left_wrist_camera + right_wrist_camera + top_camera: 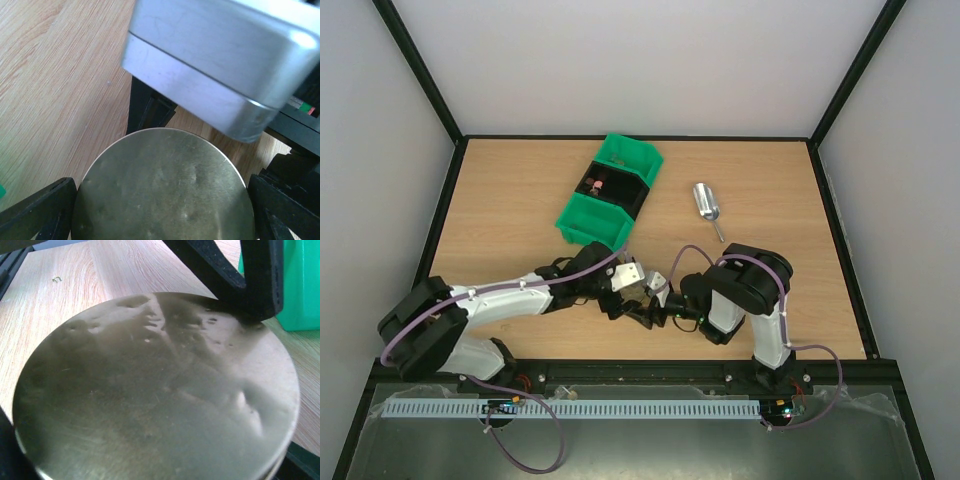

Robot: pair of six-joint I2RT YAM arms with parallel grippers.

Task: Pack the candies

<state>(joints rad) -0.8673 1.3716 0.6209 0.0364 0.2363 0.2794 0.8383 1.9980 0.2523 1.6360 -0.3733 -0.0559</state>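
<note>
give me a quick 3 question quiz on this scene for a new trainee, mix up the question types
1. True or false: the metal scoop lies inside a green bin.
2. Multiple choice: in the left wrist view, what lies between the fingers of the left pincer? A) a round metal disc B) the metal scoop C) a green bin
3. Fill in: from above, the few candies that show lie in the ____ bin.

Key
1. False. The scoop lies on the table, to the right of the bins.
2. A.
3. Black: the black bin sits between the two green ones.
</note>
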